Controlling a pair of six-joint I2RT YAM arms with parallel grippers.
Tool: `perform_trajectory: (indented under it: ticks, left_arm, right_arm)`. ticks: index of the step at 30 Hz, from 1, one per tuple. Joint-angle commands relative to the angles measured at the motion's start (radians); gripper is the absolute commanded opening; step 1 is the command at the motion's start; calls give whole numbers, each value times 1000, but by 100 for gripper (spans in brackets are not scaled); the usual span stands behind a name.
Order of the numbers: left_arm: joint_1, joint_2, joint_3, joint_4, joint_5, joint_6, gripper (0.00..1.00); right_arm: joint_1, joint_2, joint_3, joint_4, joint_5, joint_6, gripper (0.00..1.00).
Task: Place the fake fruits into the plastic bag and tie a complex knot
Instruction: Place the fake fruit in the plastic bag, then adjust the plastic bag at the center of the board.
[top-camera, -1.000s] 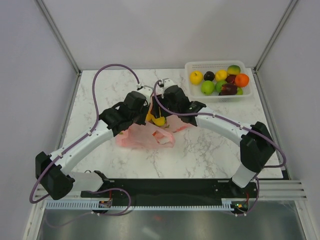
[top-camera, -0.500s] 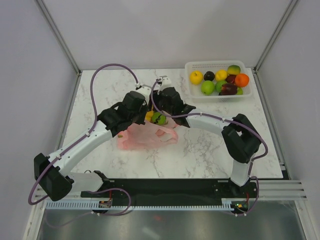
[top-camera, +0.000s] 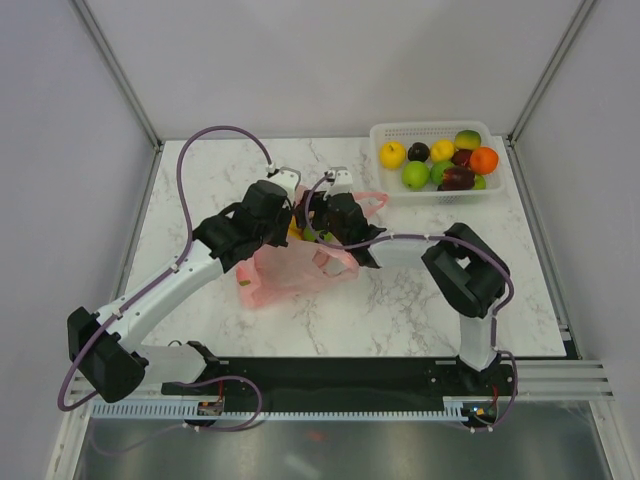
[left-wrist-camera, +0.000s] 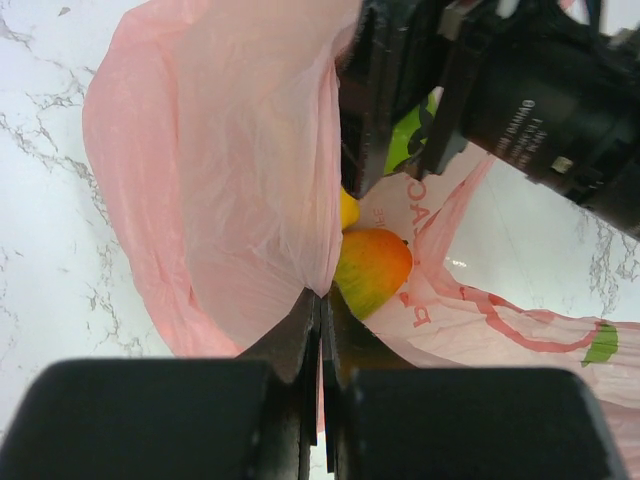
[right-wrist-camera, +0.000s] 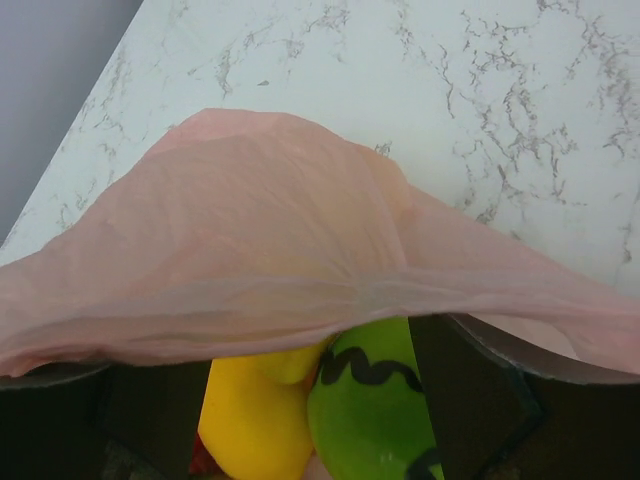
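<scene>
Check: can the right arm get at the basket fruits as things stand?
Probably not straight away. Its fingers are under the bag film with a green fruit between them. The basket itself stands open, nothing over it, so after pulling out the way looks free.

The pink bag (top-camera: 295, 272) has a crowded mouth: the left gripper (left-wrist-camera: 321, 305) pinches its rim, the right gripper (top-camera: 316, 224) stands spread inside, and fruits (left-wrist-camera: 372, 268) lie beneath. Left of the bag and nearer than it, the tabletop (top-camera: 200, 190) offers open passage. A basket (top-camera: 437, 130) stands far-right of the bag, close to the bag's edge.
</scene>
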Motion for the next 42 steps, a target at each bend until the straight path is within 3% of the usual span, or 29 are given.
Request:
perform_trajectory:
  ticks: [1, 8, 13, 20, 26, 32, 42]
  left_arm:
    - [5, -15, 4, 27, -15, -22, 2]
    - [5, -16, 6, 27, -7, -15, 2]
    - [5, -18, 4, 27, 2, -11, 2]
    - [5, -18, 9, 26, 13, -8, 2]
    - [5, -15, 6, 27, 14, -2, 2]
    - [5, -13, 9, 26, 13, -1, 2]
    - [5, -8, 7, 26, 27, 1, 2]
  right_arm:
    - [0, -144, -46, 74, 37, -13, 83]
    - [-2, -296, -97, -22, 4, -44, 86]
    - [-28, -411, -97, -157, -12, -94, 77]
    - [-144, -524, -143, -331, -239, -238, 70]
    - [-276, -566, -175, -415, -324, -278, 63]
    - [-296, -554, -179, -506, -221, -381, 57]
    - [-298, -456, -143, -498, -52, -516, 58]
